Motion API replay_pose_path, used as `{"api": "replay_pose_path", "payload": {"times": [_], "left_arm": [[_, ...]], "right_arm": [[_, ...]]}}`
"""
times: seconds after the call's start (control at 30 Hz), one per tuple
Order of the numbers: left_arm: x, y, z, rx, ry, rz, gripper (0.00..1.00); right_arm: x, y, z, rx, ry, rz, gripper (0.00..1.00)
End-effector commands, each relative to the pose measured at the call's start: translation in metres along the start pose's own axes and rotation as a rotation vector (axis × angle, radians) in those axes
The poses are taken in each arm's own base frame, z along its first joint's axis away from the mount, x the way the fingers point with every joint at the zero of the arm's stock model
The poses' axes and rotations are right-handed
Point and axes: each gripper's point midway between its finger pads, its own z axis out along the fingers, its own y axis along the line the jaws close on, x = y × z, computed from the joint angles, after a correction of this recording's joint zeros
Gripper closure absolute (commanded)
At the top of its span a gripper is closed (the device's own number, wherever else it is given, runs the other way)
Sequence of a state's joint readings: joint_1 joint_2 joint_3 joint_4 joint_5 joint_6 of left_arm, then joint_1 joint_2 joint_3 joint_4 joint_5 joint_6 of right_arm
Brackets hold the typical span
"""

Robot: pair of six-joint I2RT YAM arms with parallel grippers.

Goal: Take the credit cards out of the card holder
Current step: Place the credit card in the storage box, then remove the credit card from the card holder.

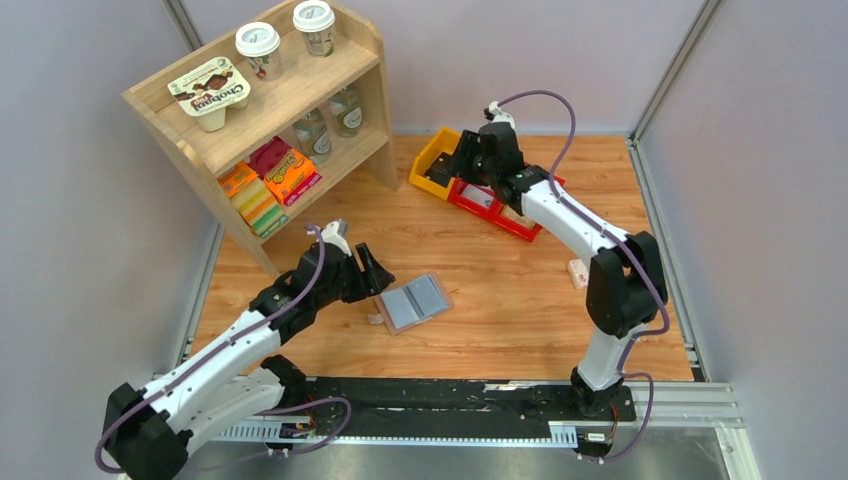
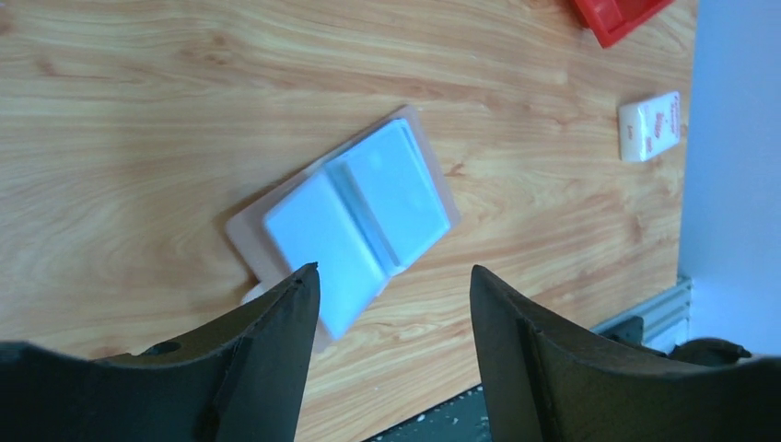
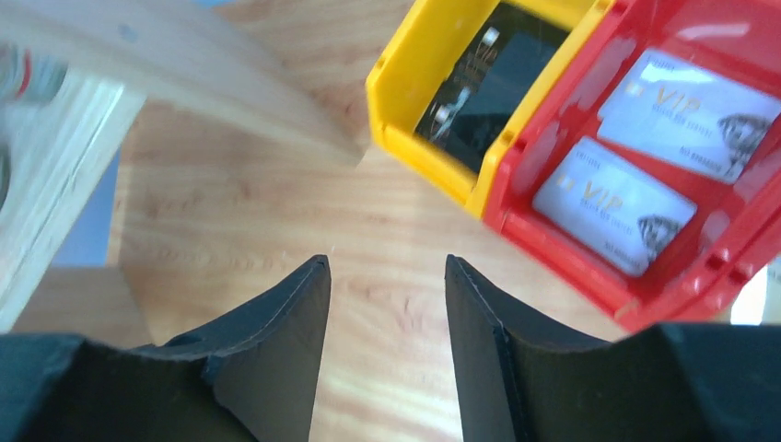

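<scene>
The card holder is lying open on the near middle of the wooden table, and the left gripper is being held just over it, jaws spread and empty. Whether cards are being kept inside cannot be told. Farther off, two pale credit cards are being held in the red bin and a black card in the yellow bin. The right gripper is being held near them, jaws spread. A shelf is being backed by grey walls.

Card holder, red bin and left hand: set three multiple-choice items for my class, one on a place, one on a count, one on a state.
1. Where on the table is the card holder?
A) far right corner
B) far left corner
C) near the middle, just before the left hand

2. How many pale cards lie in the red bin?
A) two
B) none
C) four

3. How is the left hand?
A) shut on a card
B) open, gripping nothing
C) shut on the holder

Key:
1. C, the top view shows it there.
2. A, the right wrist view shows two.
3. B, its jaws stand apart.
</scene>
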State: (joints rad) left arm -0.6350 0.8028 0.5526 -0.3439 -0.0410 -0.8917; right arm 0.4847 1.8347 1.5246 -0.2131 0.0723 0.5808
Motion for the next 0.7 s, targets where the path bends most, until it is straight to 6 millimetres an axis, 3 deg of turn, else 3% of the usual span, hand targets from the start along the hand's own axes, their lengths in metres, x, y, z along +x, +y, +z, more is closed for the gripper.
{"api": "replay_pose_path", "payload": {"times": [0.0,0.13,0.23,0.33,0.5,0.67], "left_arm": [[-0.008,-0.050,0.012,0.160,0.063,0.016,0.34],[0.005,-0.056,0.032,0.158,0.164,0.014,0.46],[0.020,-0.047,0.048,0.129,0.231,-0.007,0.54],[0.035,-0.033,0.057,0.083,0.272,-0.038,0.56],[0.060,0.001,0.067,-0.040,0.330,-0.068,0.59],[0.084,0.033,0.071,-0.152,0.381,-0.107,0.62]], "right_arm": [[0.046,0.015,-0.044,-0.111,0.148,-0.070,0.48],[0.095,0.016,-0.074,-0.124,0.270,-0.128,0.48],[0.131,0.021,-0.091,-0.144,0.342,-0.163,0.48],[0.165,0.023,-0.102,-0.149,0.417,-0.197,0.48],[0.212,0.024,-0.109,-0.141,0.518,-0.232,0.48],[0.240,0.016,-0.104,-0.103,0.594,-0.266,0.48]]}}
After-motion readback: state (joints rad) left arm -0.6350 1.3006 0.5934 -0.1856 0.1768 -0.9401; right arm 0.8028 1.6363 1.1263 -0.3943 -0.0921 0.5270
